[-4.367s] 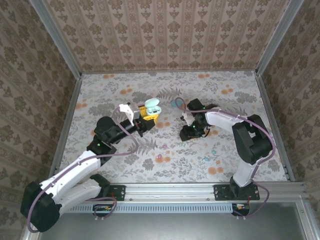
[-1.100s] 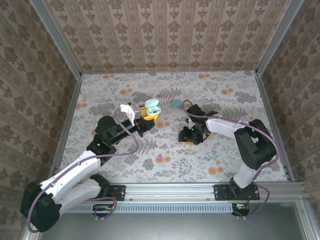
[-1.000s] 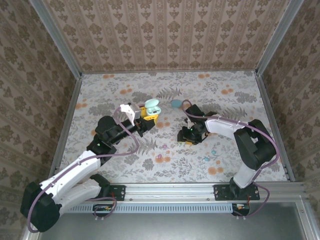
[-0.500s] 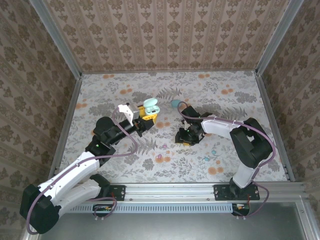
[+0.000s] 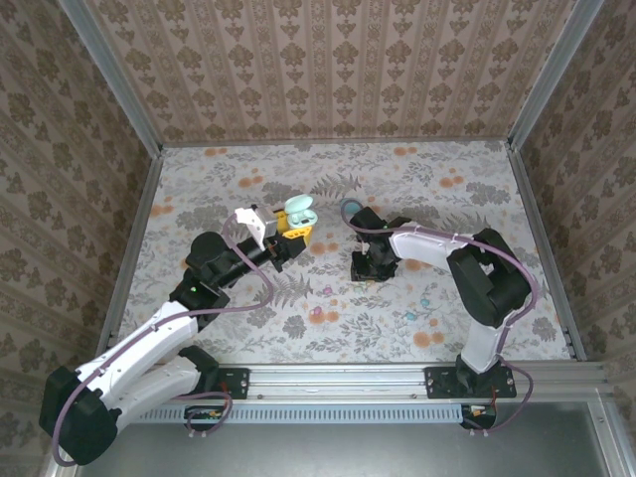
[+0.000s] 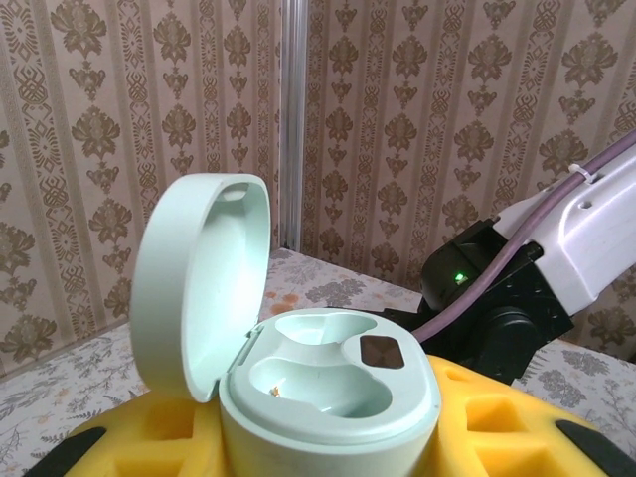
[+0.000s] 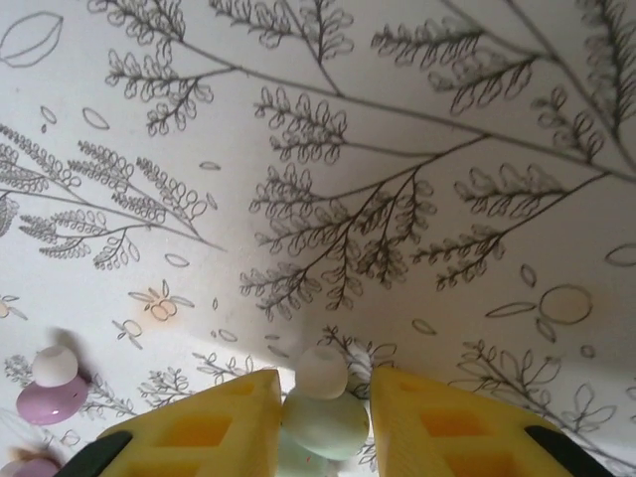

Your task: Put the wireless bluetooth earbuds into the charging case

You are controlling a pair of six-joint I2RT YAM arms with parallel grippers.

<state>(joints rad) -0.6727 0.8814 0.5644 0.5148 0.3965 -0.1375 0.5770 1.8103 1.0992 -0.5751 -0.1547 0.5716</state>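
The counter [image 5: 447, 189] lies under a flowered cloth, with patterned walls on three sides. The left arm [image 5: 169, 328] reaches toward the middle. The right arm [image 5: 467, 268] bends in from the right, its wrist low over the cloth.

The left pincer [image 5: 294, 229] grips the mint case [image 6: 333, 383] from both sides and holds it above the cloth, left of centre. Its lid [image 6: 194, 283] stands open to the left and both wells inside look bare. A teal pebble [image 5: 350, 207] sits on the cloth just beyond the right wrist, well apart from the case.

The right pincer [image 5: 365, 268] points down at the cloth to the right of the case. Its yellow fingers [image 7: 209, 427] are still part open on both sides of a cyan bud [image 7: 326, 422], white tip pointing away from the wrist. A pink bud [image 7: 50, 391] lies on the cloth to the left of those fingers, apart from them.
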